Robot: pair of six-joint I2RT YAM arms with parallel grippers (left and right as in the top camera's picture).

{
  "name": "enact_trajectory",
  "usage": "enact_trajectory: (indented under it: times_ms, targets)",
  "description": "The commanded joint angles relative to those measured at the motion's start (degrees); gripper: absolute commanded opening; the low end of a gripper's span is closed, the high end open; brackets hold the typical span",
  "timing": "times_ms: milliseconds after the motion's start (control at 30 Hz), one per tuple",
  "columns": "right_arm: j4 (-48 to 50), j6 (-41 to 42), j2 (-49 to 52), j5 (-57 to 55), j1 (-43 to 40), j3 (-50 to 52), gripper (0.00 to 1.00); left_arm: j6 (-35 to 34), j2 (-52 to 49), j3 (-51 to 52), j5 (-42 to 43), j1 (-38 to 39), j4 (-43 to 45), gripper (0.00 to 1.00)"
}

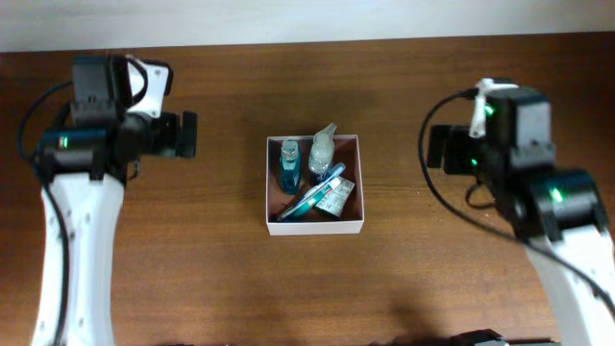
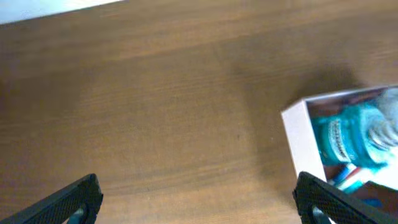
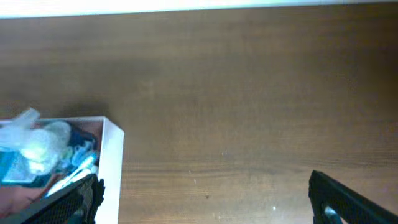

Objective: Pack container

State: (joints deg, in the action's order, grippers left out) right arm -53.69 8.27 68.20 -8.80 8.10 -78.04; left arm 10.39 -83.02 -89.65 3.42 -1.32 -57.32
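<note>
The container (image 1: pixel 315 227), a square white-walled box with a reddish-brown inside, sits at the table's middle. It holds a teal bottle (image 1: pixel 288 165), a clear spray bottle (image 1: pixel 322 149), a blue-and-white tube (image 1: pixel 319 192) and a small printed packet (image 1: pixel 336 197). My left gripper (image 1: pixel 187 135) is open and empty, left of the container. My right gripper (image 1: pixel 434 146) is open and empty, to its right. The left wrist view shows the container's corner (image 2: pixel 297 124) and the teal bottle (image 2: pixel 342 137) at the right edge. The right wrist view shows the container's wall (image 3: pixel 112 162) by open fingers (image 3: pixel 205 202).
The brown wooden table (image 1: pixel 221 269) carries only the container. Its far edge meets a white wall (image 1: pixel 307 19) at the back. Both white arms stand at the table's left and right sides.
</note>
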Motion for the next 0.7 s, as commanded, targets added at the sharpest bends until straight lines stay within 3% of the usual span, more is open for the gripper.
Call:
enact_trajectory:
  times_ms: [0,200,300,667]
  targets:
    - [0.68,-0.55,-8.02,-0.90,0.15,6.14,0.98,-0.55,12.35,10.91,1.36,-0.13,4.66,0.99]
    - [2.47,-0.55,-27.69,-0.90,0.15,23.37,0.98,-3.34,37.59,34.60,1.31,-0.13,12.02,0.99]
    - [1.33,-0.55,-35.10,-0.92,0.15,27.15,0.99,-5.25,46.84,40.44,1.33,-0.13,11.87,0.99]
    - [-0.98,-0.55,-38.53,-0.92,0.15,27.74,0.98,-5.20,51.06,42.47,1.33,-0.13,11.41,0.99]
